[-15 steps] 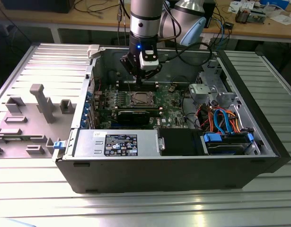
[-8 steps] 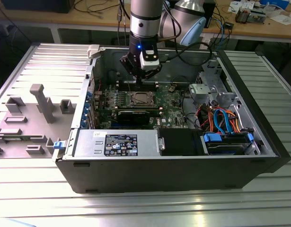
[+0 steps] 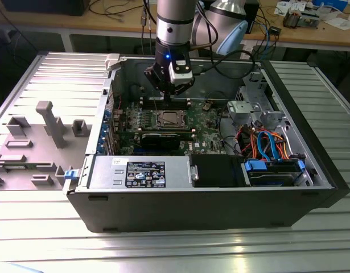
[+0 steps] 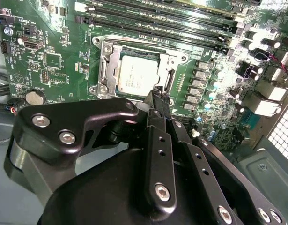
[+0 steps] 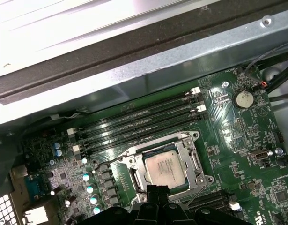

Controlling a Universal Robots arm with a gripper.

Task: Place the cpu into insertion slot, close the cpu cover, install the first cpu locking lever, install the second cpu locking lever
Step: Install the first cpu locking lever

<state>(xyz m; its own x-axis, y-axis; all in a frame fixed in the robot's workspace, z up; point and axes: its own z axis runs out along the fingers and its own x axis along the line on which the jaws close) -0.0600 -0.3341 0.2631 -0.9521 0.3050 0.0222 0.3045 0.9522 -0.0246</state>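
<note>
The cpu (image 4: 138,77), a small square chip with a dull silver top, lies flat in the insertion slot (image 4: 99,89) on the green board. The cpu cover (image 4: 174,58), a thin silver frame, lies down around the chip, whose top shows through the opening. In the first wrist view the cpu (image 5: 166,168) sits inside the cpu cover (image 5: 194,159), with a thin wire lever (image 5: 119,158) along one side. My gripper (image 4: 157,93) hovers just above the socket's edge, black fingers shut together and holding nothing. In the exterior view the gripper (image 3: 166,94) hangs over the cpu (image 3: 170,119).
Long black memory slots (image 5: 139,124) run beside the socket, next to the case wall (image 5: 134,70). A graphics card (image 3: 163,138), a power supply (image 3: 140,173) and a cabled drive cage (image 3: 266,142) crowd the case. A grey fixture (image 3: 49,122) stands on the exterior view's left.
</note>
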